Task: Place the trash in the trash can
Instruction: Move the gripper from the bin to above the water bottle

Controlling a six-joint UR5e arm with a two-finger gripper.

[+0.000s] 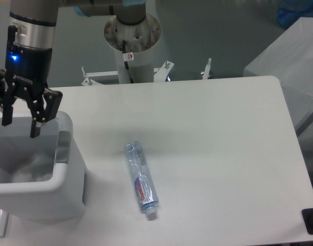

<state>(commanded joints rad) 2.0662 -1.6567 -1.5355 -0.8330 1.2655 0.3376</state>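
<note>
The clear plastic water bottle with a red-and-blue label lies on its side on the white table, cap end toward the front edge. The boxy white trash can stands at the left edge. A pale crumpled clear mass lies inside it and looks like the wrapper; no green strip shows. My gripper hangs over the can's back opening with its fingers spread apart and nothing between them. It is well to the left of the bottle.
The arm's round base stands behind the table's back edge, with metal brackets beside it. A grey box sits off the table at the right. A small black object is at the front right corner.
</note>
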